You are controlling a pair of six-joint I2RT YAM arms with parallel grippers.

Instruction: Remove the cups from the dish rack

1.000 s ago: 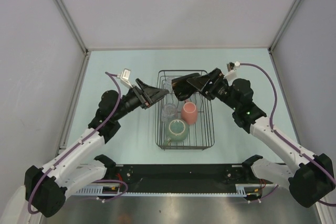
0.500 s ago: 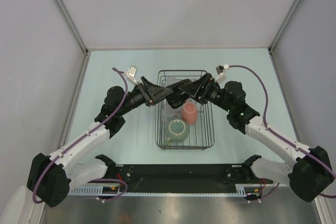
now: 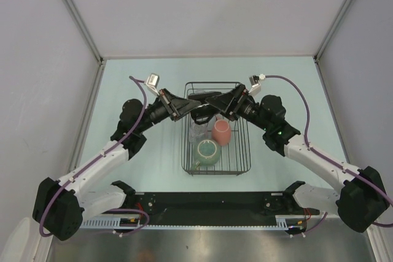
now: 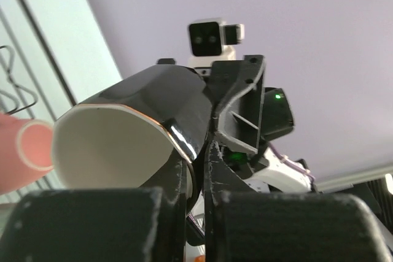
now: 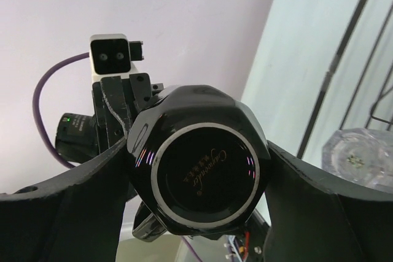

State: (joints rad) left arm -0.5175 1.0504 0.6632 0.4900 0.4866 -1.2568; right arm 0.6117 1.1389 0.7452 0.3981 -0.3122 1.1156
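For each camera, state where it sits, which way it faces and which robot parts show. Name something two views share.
Top external: overhead, behind the robot, looking down at the dish rack; left arm, right arm show.
Left wrist: on the left arm, facing the right; left gripper pinches the rim of the dark cup.
Right wrist: on the right arm, facing the left; right gripper clasps the cup.
Both wrist views share the dark cup.

Bright, even light; glints on the dark cup (image 4: 159, 93).
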